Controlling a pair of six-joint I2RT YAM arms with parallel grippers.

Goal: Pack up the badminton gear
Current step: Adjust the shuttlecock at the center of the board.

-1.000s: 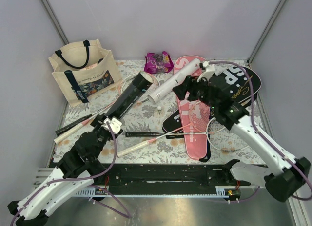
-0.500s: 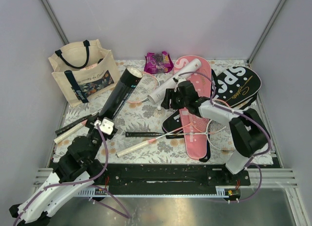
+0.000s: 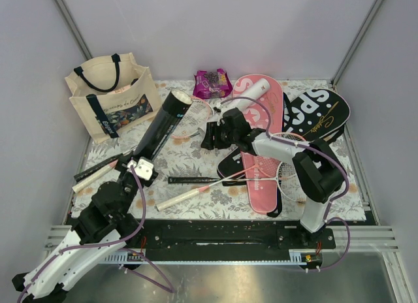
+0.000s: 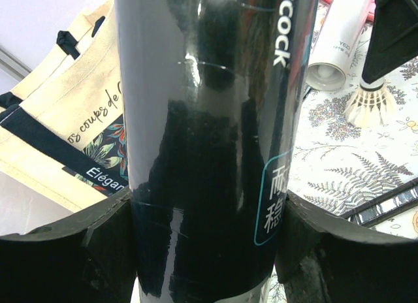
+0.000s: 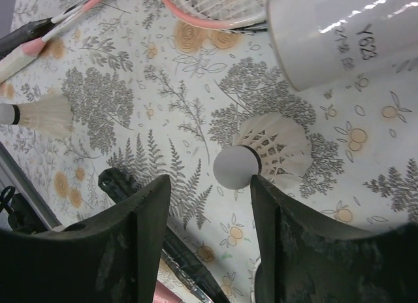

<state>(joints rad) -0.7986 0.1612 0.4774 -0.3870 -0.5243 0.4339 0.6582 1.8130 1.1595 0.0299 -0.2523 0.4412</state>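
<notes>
Holding the black tube (image 4: 209, 120) between its two fingers, the left end effector (image 4: 202, 244) sits near the front, and the tube points up toward the back. Farther in, the right end effector (image 5: 209, 211) hangs low over the table (image 5: 163, 87) with its fingers apart. A white shuttlecock (image 5: 268, 149) lies just in front of the gap. The white tube (image 5: 339, 35) lies just past it. At the back, the pink cover (image 3: 264, 100) and the black cover (image 3: 320, 113) lie flat, and the cream bag (image 3: 111, 94) stands in the left corner.

Wrist cams: black tube (image 4: 209, 120) ends cut off top/btm, white tube (image 5: 346, 29) cropped rt.
</notes>
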